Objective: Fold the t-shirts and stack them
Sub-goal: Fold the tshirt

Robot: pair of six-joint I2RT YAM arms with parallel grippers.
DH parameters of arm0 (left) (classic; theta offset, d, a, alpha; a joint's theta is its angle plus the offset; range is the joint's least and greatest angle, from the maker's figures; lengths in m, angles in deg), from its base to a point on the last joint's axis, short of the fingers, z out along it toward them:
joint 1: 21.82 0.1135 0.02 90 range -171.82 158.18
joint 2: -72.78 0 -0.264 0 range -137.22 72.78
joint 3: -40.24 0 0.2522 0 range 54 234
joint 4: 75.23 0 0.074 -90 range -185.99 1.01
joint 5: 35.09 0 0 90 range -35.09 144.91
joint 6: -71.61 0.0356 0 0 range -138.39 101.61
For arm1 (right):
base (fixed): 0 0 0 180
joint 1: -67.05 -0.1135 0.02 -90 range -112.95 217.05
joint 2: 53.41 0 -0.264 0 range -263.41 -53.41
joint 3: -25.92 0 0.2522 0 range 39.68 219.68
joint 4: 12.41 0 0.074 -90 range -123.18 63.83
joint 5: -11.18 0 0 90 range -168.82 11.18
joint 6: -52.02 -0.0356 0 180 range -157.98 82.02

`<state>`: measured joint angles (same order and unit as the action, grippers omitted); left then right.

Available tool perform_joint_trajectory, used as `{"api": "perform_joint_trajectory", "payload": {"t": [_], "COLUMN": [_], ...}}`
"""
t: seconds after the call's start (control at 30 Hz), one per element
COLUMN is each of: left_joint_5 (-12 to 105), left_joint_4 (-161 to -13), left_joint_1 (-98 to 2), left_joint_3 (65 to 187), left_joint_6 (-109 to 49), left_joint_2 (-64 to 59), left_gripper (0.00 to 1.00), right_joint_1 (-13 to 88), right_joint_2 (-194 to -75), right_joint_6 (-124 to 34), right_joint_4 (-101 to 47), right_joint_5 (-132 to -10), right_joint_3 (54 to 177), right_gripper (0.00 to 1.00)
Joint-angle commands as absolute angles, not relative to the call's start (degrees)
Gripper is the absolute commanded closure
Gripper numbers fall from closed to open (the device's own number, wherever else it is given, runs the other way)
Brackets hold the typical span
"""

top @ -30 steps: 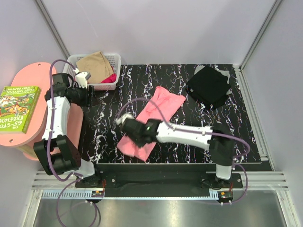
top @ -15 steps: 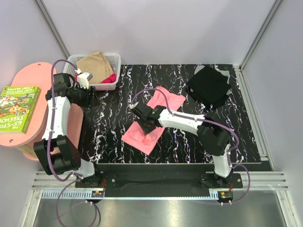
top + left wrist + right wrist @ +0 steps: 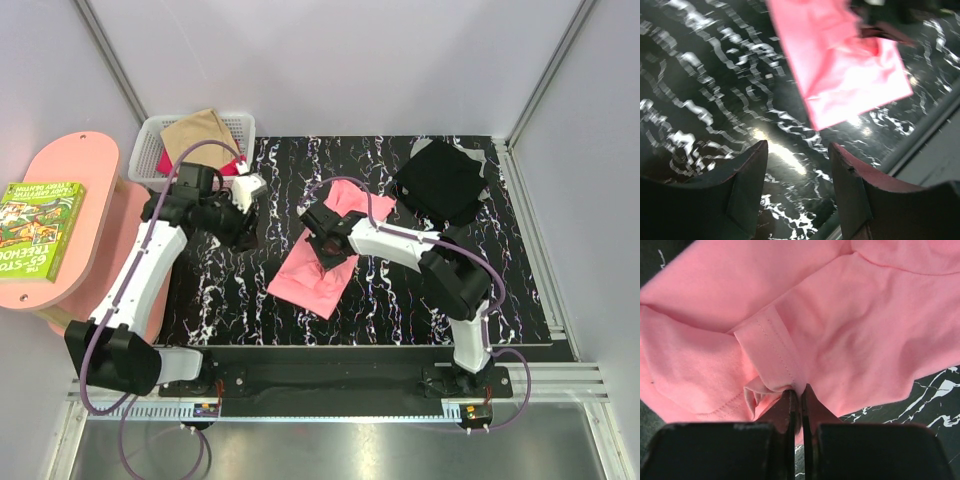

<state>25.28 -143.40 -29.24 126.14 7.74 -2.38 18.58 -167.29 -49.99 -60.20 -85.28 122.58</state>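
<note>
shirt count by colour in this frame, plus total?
pink shirt: 1
black shirt: 1
grey shirt: 1, under the black one
tan shirt: 1, in the basket
magenta shirt: 1, in the basket, mostly hidden
Total: 5

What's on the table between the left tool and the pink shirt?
Nothing. Only bare black marbled tabletop separates the left tool from the pink shirt, as the left wrist view shows.
</note>
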Motion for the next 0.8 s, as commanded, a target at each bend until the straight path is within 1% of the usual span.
{"api": "perform_joint_trajectory", "payload": {"t": [0.0,0.13,0.3,0.53,0.77], "left_joint_5": [27.14,28.1,28.36,29.86,29.77], "left_joint_4": [-143.84,-143.75,-142.69,-141.2,-141.02], "left_joint_1": [-33.16,-36.58,-38.17,-39.23,-39.84], "left_joint_3": [125.11,123.62,122.12,119.84,118.87], "left_joint_6": [7.28,6.83,5.78,5.6,5.78], "left_joint_2": [-0.35,-0.79,-0.96,-1.4,-0.88], "left_gripper": [0.44,0.45,0.45,0.46,0.46], "right_joint_1": [18.44,18.44,18.71,20.29,24.24], "right_joint_2": [-162.57,-160.46,-158.97,-161.07,-163.71], "right_joint_6": [-49.05,-49.23,-48.26,-48.26,-48.35], "right_joint_4": [-58.26,-58.25,-58.17,-57.47,-56.32], "right_joint_5": [-84.63,-83.92,-85.5,-85.33,-85.33], "right_joint_3": [124.76,124.94,124.76,123.89,123.0], "right_gripper": [1.0,1.0,1.0,1.0,1.0]}}
